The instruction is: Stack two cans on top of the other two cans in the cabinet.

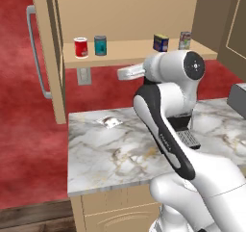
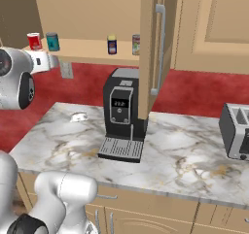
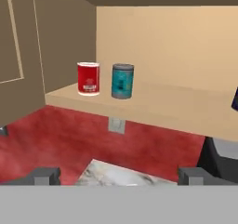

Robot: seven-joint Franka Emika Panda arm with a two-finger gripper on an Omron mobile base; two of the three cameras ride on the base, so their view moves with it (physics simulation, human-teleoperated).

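I see cabinet shelf [image 1: 129, 50] carrying red can [image 1: 80, 47] just beside teal can [image 1: 100, 45]; dark blue can [image 1: 161, 42], silvery can [image 1: 185, 40] farther right, all upright.

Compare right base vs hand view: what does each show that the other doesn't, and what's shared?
Right base only: the pale silvery can, the cabinet door's grey bar handle, the toaster, the whole coffee machine.

Hand view only: the two dark fingers, spread wide with nothing between them, aimed toward the shelf.

Both: the red can and teal can side by side on the cabinet shelf, the wall outlet below, the marble counter.
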